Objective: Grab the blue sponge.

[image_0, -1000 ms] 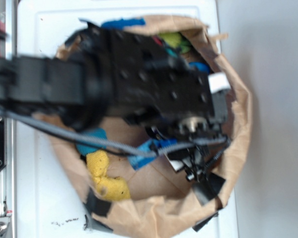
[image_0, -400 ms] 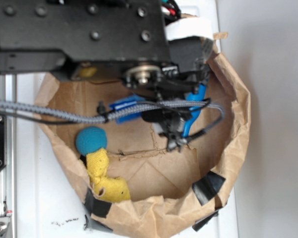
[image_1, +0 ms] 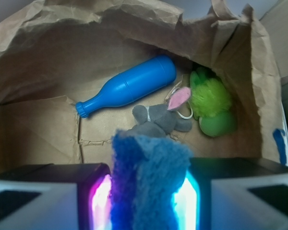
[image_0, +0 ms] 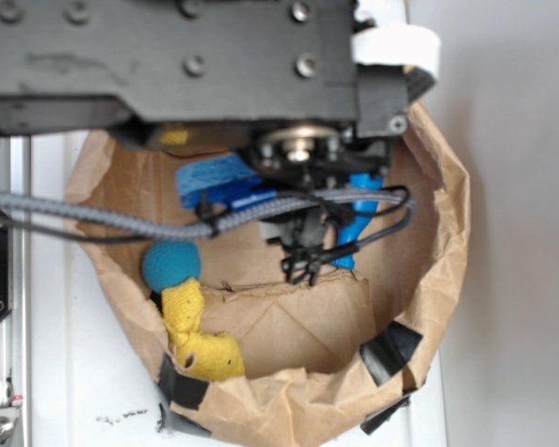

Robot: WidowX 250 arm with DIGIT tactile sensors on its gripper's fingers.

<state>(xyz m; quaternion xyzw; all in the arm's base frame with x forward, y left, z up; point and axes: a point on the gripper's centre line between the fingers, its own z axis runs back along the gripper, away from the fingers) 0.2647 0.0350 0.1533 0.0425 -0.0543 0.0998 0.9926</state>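
Although the arm hides much of the bag from outside, the wrist view shows the key relation plainly: the blue sponge [image_1: 149, 184] is clamped upright between the two pads of the gripper [image_1: 149, 201], its long axis running up out of the jaws, lit pink on the left and cyan on the right. Further left and beyond, a blue bottle [image_1: 129, 86] is seen lying on the paper bag [image_1: 33, 120] floor. To the right, a grey toy rabbit [image_1: 158, 120] and a green fuzzy toy [image_1: 211, 103] are seen, all well apart from the sponge.
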